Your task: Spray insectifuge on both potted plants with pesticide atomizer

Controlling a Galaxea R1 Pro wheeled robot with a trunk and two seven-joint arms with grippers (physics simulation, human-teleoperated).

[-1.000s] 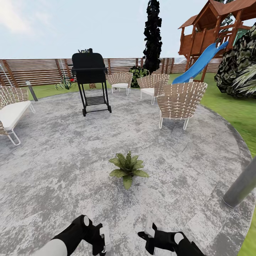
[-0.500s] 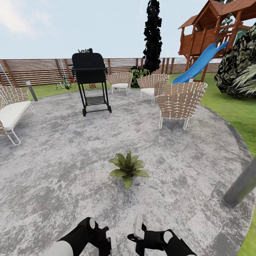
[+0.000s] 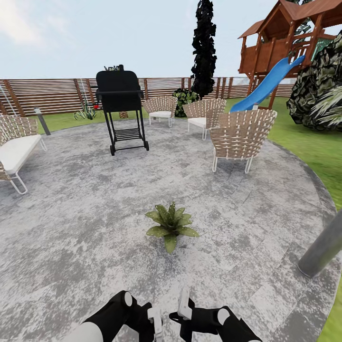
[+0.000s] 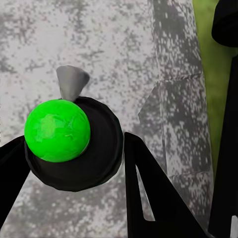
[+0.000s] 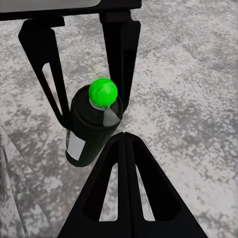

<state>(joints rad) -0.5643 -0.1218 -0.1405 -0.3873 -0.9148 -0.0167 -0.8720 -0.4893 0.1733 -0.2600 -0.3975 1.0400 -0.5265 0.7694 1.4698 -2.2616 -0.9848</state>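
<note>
Head view: the grey patio (image 3: 95, 213) spreads ahead of both claws. One potted plant (image 3: 171, 227) sits on it straight ahead of them, near, and about midway between their lines. The left claw (image 3: 154, 319) and right claw (image 3: 184, 308) are low and close together, tips facing each other and almost touching. The right one is a shade nearer the plant's centre line, though neither arm has a real advantage in reach. Left claw: fingers (image 5: 120, 74) spread to the width of the spray bottle (image 5: 89, 131) and apparently pressed on both sides of it, so I read it as clamped on the bottle. Right claw: fingers brought together tip to tip, nothing between them, parked just beside the bottle. Bottle's long axis runs roughly along the left fingers, so the left wrist view looks down on it end-on, green cap (image 4: 57, 130) facing the lens. The white label shows on the side turned to the right claw. Nozzle (image 5: 110, 117): a small grey cone under the cap, pointing out of the left claw's grip toward the right claw's tips. Judgement: that is sideways to the plant, not at it. The coming move therefore turns on swinging the left wrist until the nozzle faces forward, then bringing the bottle over the leaves. How the trigger gets pressed I cannot tell from here.
</note>
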